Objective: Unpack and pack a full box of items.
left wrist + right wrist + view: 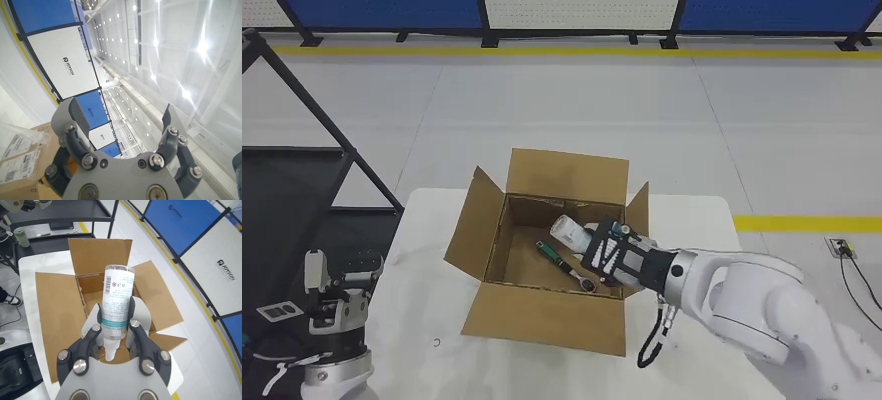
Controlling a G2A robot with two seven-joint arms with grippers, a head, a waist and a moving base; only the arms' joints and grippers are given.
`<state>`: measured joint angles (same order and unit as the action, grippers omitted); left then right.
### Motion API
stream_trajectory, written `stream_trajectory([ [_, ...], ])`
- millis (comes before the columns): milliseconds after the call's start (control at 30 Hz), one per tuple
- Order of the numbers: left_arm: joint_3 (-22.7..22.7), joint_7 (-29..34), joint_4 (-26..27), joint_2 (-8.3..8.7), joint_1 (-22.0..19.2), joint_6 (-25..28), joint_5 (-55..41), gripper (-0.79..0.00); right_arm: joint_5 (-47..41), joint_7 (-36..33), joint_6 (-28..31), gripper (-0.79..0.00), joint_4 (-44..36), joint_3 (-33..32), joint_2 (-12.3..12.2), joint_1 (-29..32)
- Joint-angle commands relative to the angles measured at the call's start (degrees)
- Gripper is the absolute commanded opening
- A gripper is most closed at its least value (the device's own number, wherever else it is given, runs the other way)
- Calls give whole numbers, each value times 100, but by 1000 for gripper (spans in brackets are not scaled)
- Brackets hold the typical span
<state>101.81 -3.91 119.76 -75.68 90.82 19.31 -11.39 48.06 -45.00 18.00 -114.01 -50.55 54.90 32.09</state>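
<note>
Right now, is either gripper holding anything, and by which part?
Right gripper holds the clear labelled plastic bottle by its body near the white cap; left gripper is open, empty.

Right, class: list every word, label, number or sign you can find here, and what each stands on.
Bottle in the right claw: barcode, symbols, fine print; too small to read.
Carton, left wrist view: stuck-on labels with barcodes; too blurred to read.
Wall panels: a brand logo, not quoted here.
</note>
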Motion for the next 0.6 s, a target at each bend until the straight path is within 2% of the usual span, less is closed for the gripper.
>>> stream_trajectory([
  [0, 0, 0, 0, 0, 0, 0, 0, 0, -138, 62, -40, -785, 519, 562, 202, -481],
  [267, 0, 0, 0, 0, 0, 0, 0, 0, -445, -179, -647, -785, 2680, 2386, 1286, -2114],
  [433, 0, 0, 0, 0, 0, 0, 0, 0, -447, -153, -1033, -785, 4121, 3128, 2043, -2627],
  [567, 0, 0, 0, 0, 0, 0, 0, 0, -553, -101, -1053, -785, 5172, 3423, 2560, -2814],
])
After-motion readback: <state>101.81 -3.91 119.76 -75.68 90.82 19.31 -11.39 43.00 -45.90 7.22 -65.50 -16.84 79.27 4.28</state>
